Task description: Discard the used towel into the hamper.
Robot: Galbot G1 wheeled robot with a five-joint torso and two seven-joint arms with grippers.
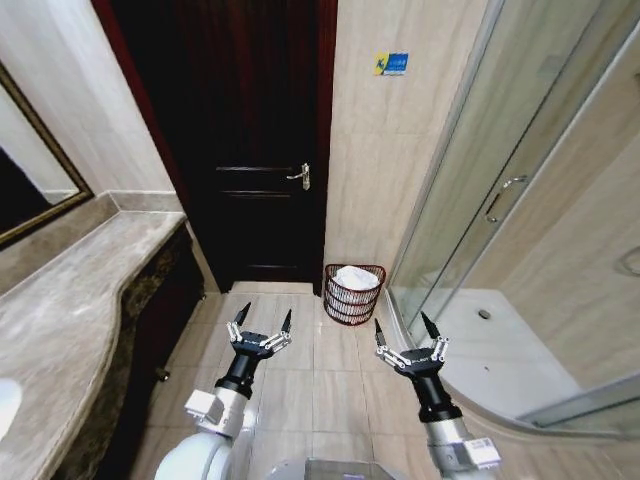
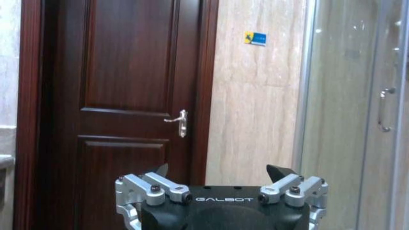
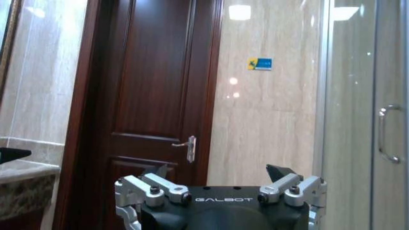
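**Fingers spread on both grippers, towel's sitting in the hamper**

Fingers wide apart and holding nothing on the left gripper (image 1: 263,321), which is held high above the tiled floor (image 1: 300,390) just off the end of the marble counter (image 1: 70,310). Going right, the dark wooden door (image 1: 245,140) with its metal handle (image 1: 300,177) stands shut straight ahead. The hamper (image 1: 353,294) is on the floor next to it, against the beige wall and just beside the glass shower (image 1: 520,200), with a white towel (image 1: 356,277) bunched up inside. Right gripper (image 1: 404,330) is level with the left one, also splayed open and empty, near the shower's edge. Both are well short of the hamper.
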